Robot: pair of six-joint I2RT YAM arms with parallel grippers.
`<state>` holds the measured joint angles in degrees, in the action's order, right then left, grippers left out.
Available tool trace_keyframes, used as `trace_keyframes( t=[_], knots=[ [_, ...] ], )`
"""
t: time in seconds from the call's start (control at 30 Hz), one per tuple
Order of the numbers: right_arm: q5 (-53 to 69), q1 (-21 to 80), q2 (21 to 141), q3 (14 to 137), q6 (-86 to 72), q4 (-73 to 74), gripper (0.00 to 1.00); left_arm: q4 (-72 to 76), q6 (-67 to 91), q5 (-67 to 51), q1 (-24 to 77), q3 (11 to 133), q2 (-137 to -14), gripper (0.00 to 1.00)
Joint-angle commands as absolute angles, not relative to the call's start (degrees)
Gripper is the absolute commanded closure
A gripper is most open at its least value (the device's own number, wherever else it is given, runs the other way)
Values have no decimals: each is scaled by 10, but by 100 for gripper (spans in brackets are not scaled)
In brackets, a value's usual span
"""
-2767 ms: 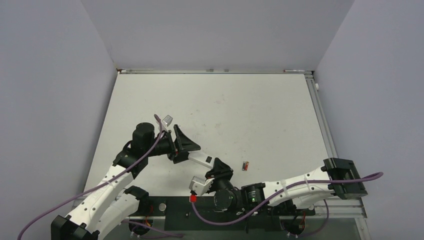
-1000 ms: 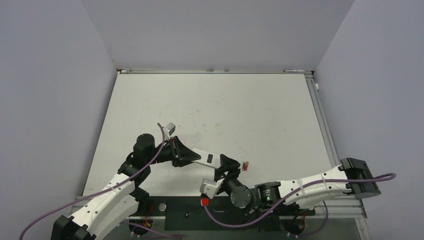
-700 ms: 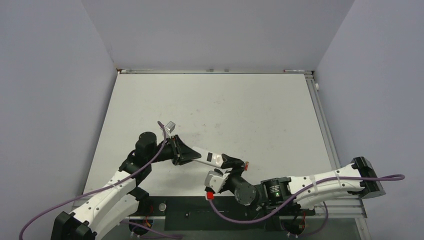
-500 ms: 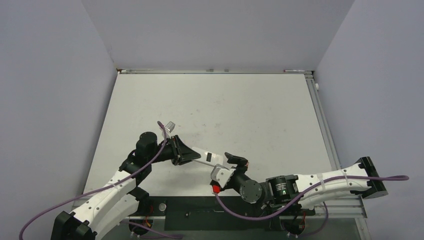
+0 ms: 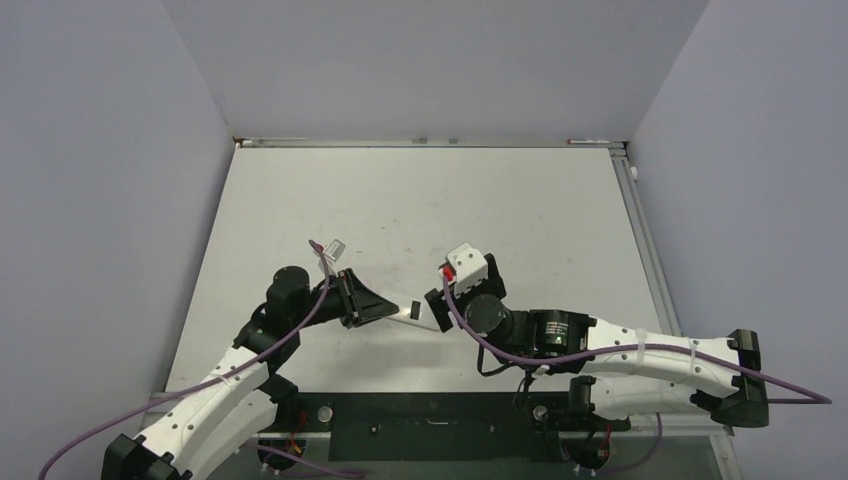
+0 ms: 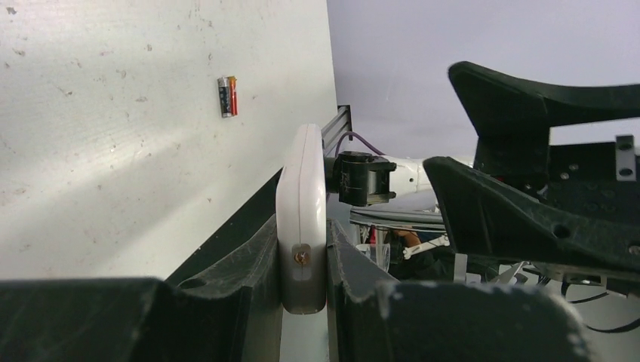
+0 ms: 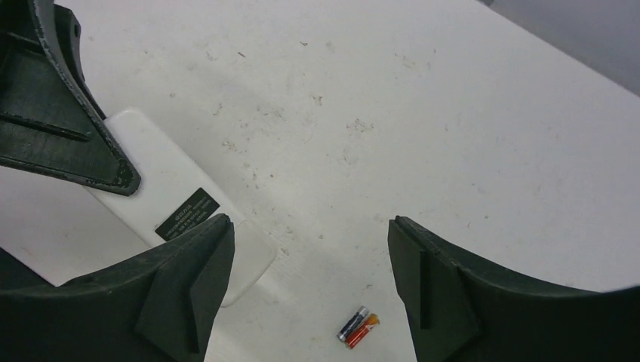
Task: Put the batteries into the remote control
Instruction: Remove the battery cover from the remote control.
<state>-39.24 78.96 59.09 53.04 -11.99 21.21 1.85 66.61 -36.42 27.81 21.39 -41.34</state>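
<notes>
My left gripper (image 6: pixel 302 253) is shut on the remote control (image 6: pixel 301 197), a white bar held broad face up above the table; the top view shows the left gripper (image 5: pixel 383 305) with the remote control (image 5: pixel 422 316) sticking out to the right. The right wrist view shows the remote control's (image 7: pixel 175 197) plain white face with a black label. My right gripper (image 7: pixel 309 226) is open and empty, hovering over the remote's free end. Two batteries (image 7: pixel 358 326) lie side by side on the table beyond that end, one red, one dark; the same batteries (image 6: pixel 227 96) show in the left wrist view. The right arm hides them from above.
The white table (image 5: pixel 520 220) has a metal rail (image 5: pixel 645 250) along its right edge and grey walls behind and beside it. The right arm's links (image 5: pixel 640 350) stretch along the near edge. A black base strip (image 5: pixel 420 415) runs in front.
My right arm has swung away from the near edge to above the remote's free end, and its jaws have spread wider. The left gripper now holds the remote, shifted slightly.
</notes>
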Motion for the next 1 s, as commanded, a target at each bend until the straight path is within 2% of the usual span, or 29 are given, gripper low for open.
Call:
trace_keyframes(
  t=[0.0, 0.47, 0.73, 0.97],
  knots=[
    [-329, 748, 595, 548, -238, 239, 27, 68, 647, -353, 277, 229, -397, 100],
    [4, 515, 533, 455, -370, 148, 27, 227, 703, -363, 247, 151, -401, 100],
    [145, 440, 516, 387, -431, 64, 28, 378, 784, -383, 227, 106, -438, 100],
    [216, 413, 513, 340, -478, -21, 29, 423, 806, -391, 225, 95, -447, 100]
  ],
)
